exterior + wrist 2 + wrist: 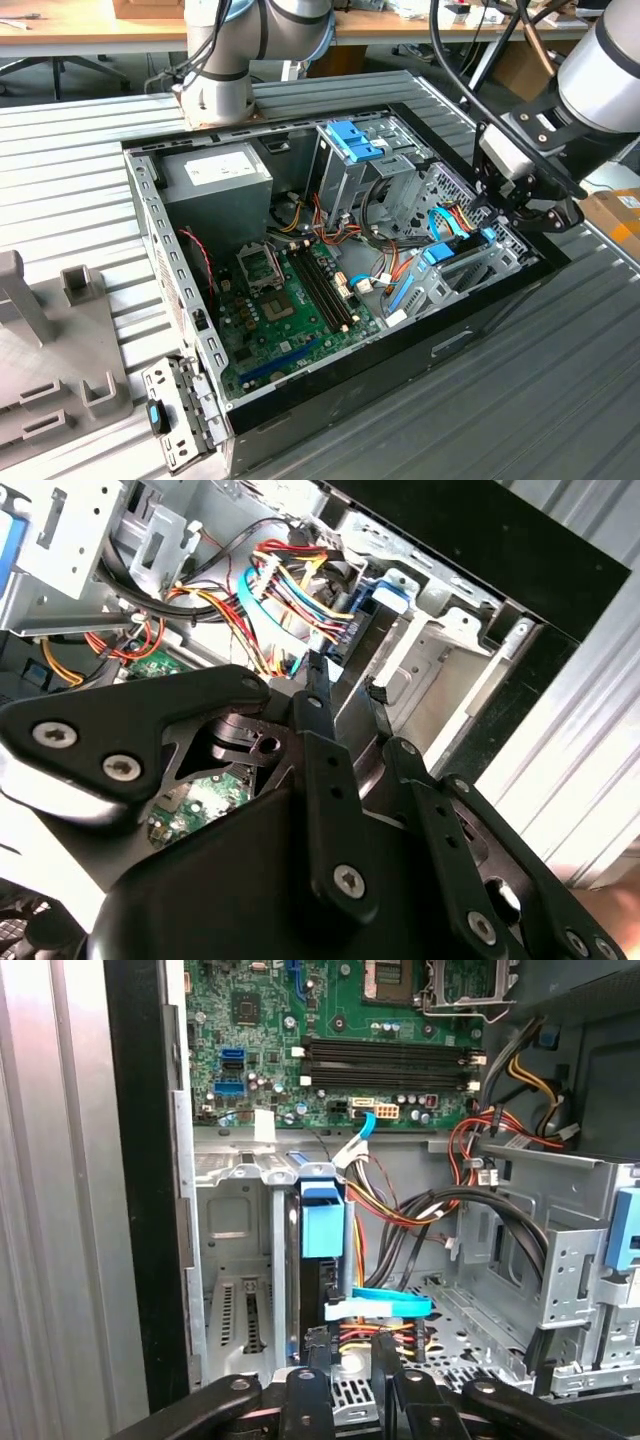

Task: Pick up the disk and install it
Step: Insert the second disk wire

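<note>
The disk (320, 1260) stands on edge in a grey metal bay (235, 1220) at the front corner of the open computer case (150, 230). Its body is black, with a bright blue rail end and a blue tab beside it. In the exterior view the disk (452, 255) sits low in that bay at the view's right. My gripper (350, 1350) hovers just over the disk's cabled end, its two black fingers (315, 1345) a little apart with nothing between them. In the second wrist view the gripper (347, 685) points down at the bay, among coloured wires.
A green motherboard (290, 300) covers the case floor. A grey box with a white label (215, 180) sits at the back, next to a tall grey cage with a blue clip (352, 140). Wire bundles (420, 1200) crowd the bay. A grey fixture (50, 340) lies outside the case.
</note>
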Controlling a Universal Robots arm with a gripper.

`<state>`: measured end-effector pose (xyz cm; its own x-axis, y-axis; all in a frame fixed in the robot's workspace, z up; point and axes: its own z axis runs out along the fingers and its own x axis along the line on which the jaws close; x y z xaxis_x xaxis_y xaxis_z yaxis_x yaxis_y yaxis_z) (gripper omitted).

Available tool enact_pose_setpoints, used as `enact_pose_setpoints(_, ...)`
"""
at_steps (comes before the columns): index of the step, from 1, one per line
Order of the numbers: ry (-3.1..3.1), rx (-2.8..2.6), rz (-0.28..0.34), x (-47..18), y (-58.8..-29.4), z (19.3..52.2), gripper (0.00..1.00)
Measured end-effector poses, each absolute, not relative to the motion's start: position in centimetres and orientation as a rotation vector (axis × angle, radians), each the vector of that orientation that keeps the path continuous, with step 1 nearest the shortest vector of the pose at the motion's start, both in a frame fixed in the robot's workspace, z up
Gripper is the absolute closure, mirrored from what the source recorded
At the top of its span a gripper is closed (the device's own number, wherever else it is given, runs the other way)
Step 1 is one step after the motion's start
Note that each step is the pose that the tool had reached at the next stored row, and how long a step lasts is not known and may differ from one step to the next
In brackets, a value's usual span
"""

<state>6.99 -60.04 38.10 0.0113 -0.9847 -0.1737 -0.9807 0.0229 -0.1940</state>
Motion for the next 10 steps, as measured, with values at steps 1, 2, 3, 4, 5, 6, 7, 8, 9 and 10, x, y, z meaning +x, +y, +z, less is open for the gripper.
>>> enact_pose_setpoints(1, 2.045, -2.032, -0.021, 7.0, -59.73, 38.09, 0.7)
enact_pose_setpoints(2, 2.045, -2.033, -0.022, 7.0, -59.68, 38.1, 0.7)
enact_pose_setpoints(3, 2.045, -2.033, -0.021, 7.0, -59.68, 38.09, 0.7)
enact_pose_setpoints(4, 2.045, -2.033, -0.021, 6.99, -59.67, 38.08, 0.7)
enact_pose_setpoints(5, 2.045, -2.033, -0.021, 6.99, -59.66, 38.09, 0.7)
enact_pose_setpoints(6, 2.045, -2.033, -0.021, 6.99, -59.66, 38.09, 0.7)
enact_pose_setpoints(7, 2.045, -2.033, -0.021, 6.99, -59.62, 38.09, 0.7)
enact_pose_setpoints(8, 2.045, -2.033, -0.021, 6.99, -59.58, 38.09, 0.7)
enact_pose_setpoints(9, 2.045, -2.033, -0.021, 6.99, -59.57, 38.09, 0.7)
enact_pose_setpoints(10, 2.045, -2.033, -0.021, 6.99, -59.57, 38.1, 0.7)
